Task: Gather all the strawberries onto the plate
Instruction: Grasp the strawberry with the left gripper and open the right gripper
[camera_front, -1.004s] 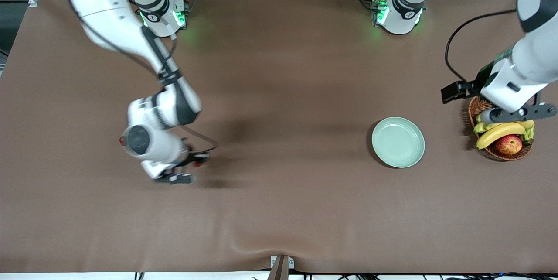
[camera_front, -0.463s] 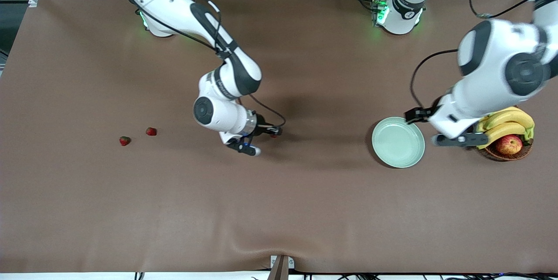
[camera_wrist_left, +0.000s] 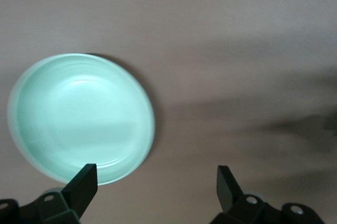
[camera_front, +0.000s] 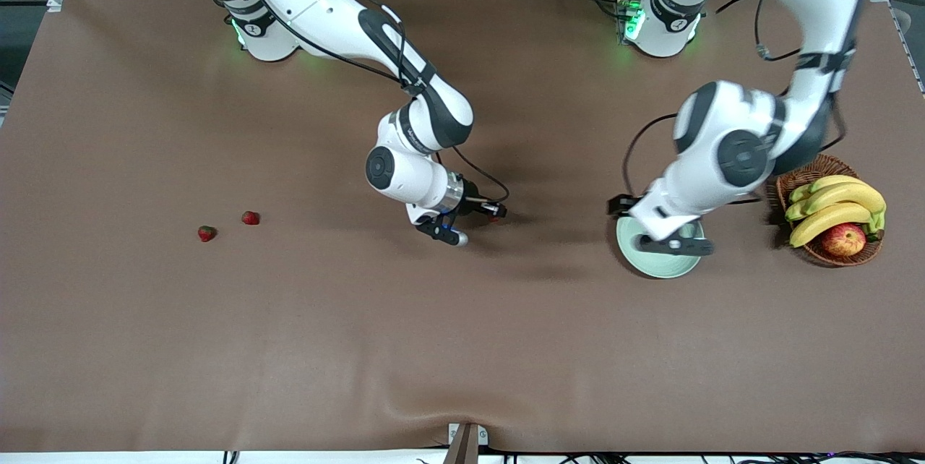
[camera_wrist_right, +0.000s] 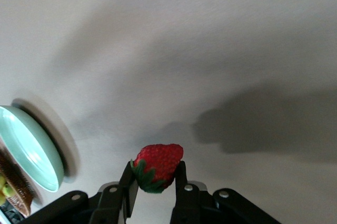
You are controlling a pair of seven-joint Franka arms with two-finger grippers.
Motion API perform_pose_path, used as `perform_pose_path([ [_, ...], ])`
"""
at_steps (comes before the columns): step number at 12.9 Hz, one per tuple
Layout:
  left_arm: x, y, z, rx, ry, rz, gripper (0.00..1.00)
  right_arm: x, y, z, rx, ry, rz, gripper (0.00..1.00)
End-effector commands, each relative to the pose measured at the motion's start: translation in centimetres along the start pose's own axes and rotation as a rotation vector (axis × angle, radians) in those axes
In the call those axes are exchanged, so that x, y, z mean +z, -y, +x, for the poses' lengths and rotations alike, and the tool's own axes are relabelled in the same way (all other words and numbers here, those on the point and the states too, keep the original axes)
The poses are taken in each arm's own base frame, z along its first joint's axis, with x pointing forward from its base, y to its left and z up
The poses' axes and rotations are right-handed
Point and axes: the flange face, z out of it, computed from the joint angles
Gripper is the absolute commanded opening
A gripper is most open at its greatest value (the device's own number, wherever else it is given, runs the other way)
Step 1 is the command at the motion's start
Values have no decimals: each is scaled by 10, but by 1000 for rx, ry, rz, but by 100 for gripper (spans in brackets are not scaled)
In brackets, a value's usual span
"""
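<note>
the right gripper [camera_wrist_right: 156, 179] is clamped on 1 strawberry [camera_wrist_right: 157, 167], its green cap pointing down between the fingers [camera_wrist_right: 129, 184], up in the air over bare brown table [camera_front: 462, 341] between the other berries and the plate [camera_front: 654, 261]. the left gripper [camera_wrist_left: 156, 182] hangs over the plate's edge with its fingers spread wide and nothing between them; the pale green plate shows no berry in it. 2 strawberries [camera_front: 207, 233] lie on the table toward the right arm's end, near each other but apart. a wicker basket [camera_front: 798, 179] of bananas [camera_front: 831, 217] and an apple [camera_front: 843, 239] sits just beside the plate, toward the left arm's end.
</note>
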Motion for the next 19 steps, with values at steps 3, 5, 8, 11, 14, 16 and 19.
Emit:
perform_pose_path([
  [3,39,-57,16,-2,33,-19,100,31,15,-6,-14,-50,64,35],
  [5,41,-59,16,2,34,-18,100,29,13,-3,-12,-53,61,72],
  [8,48,-64,17,6,41,-19,100,9,14,6,5,-56,69,85],
  [11,60,-95,20,39,49,-36,100,-23,-3,27,41,-71,52,98],
  [14,79,-147,23,84,18,-61,100,-85,-46,73,140,-65,19,100],
  [16,95,-172,15,46,5,-66,98,-142,-87,107,108,-69,-54,100],
  [19,108,-185,12,46,-9,-76,84,-234,-141,147,9,7,-213,100],
])
